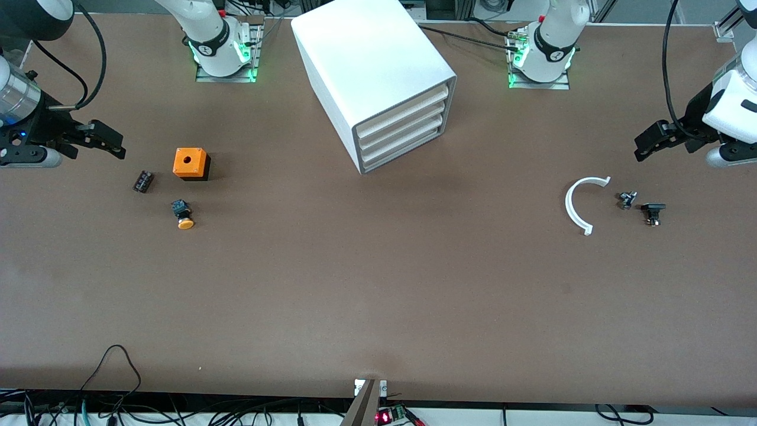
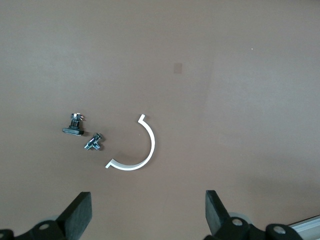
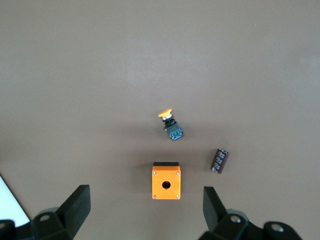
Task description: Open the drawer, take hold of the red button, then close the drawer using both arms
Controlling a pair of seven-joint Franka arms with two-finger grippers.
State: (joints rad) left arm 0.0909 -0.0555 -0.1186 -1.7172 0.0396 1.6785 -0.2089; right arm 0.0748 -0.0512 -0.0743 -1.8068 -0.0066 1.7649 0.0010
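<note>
Both arms waited at the ends of the bench with nothing in hand. The left tool [image 1: 649,144] hung over the bench's 3 o'clock edge in the front view, its jaws spread wide. The right tool [image 1: 107,141] hung over the 9 o'clock edge, equally wide.

The white cabinet [image 1: 372,53] stood near 12 o'clock, turned so its drawers [image 1: 402,129] faced roughly 5 o'clock. Every drawer sat fully shut. The red-capped button was nowhere in view, so it presumably lay inside one of them; which one could not be told.

Under the right tool lay an orange box [image 1: 191,163], a dark cylinder [image 1: 143,181] and an orange-capped button [image 1: 184,216], which was the wrong one to take. Under the left tool lay a white arc [image 1: 582,204] and two small metal parts [image 1: 627,199].

The opening step had not begun. To do it well, one arm should probably come in low at the drawer fronts, square to their slanted face, and hook a finger under a single sloped lip. It should then pull along the cabinet's own axis toward 5 o'clock, not straight down the bench. A skewed pull might drag the light cabinet instead of sliding the tray. The other arm could steady the cabinet top, then reach in from above.
</note>
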